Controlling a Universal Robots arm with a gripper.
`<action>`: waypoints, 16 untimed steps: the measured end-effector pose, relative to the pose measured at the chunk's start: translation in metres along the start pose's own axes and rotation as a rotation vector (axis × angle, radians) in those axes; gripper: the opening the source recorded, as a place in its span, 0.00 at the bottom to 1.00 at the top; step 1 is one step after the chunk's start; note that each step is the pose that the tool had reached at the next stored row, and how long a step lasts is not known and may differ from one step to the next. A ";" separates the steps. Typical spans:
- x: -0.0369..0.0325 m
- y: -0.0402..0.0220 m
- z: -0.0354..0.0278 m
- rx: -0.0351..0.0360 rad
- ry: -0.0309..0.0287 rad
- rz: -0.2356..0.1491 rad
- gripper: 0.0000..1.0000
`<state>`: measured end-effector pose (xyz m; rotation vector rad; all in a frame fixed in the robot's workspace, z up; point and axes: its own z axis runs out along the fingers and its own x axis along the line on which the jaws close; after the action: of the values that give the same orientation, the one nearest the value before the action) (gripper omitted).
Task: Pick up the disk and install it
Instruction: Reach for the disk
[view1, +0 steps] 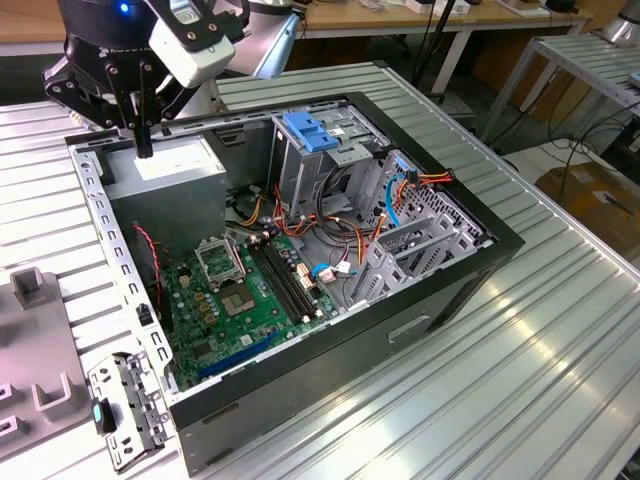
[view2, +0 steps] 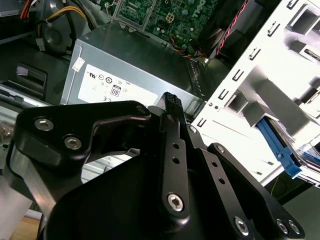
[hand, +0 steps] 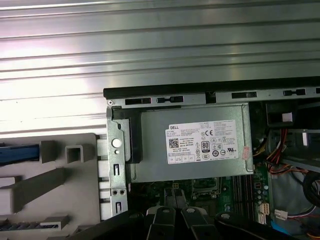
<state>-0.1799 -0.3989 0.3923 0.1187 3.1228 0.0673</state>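
Your hand (view1: 143, 148) hangs over the power supply (view1: 170, 178), in the corner of the open case (view1: 500, 245) toward the exterior view's left. Its fingers are drawn together with nothing between them. You do not have the disk (hand: 20, 154). In the first wrist view its blue rail shows in the grey holder (hand: 60, 172), which stands on the table (view1: 520, 390) just outside the case wall. It is probably kept there so it can be reached from above, away from wiring. The tall metal cage (view1: 300, 170) with the blue latch (view1: 310, 132) stands mid-case, well apart from the hand. Mind the perforated case edge (view1: 100, 230) between hand and holder. The room above it looks open, while cables (view1: 420, 180) crowd the space beside the cage.
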 end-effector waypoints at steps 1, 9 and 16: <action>0.0003 0.0000 0.0000 0.0000 0.0001 0.000 0.11; 0.0042 -0.0004 0.0000 0.0001 0.0009 0.000 0.11; 0.0155 -0.0011 0.0000 0.0000 0.0010 0.000 0.11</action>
<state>-0.1955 -0.3988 0.3919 0.1188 3.1238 0.0673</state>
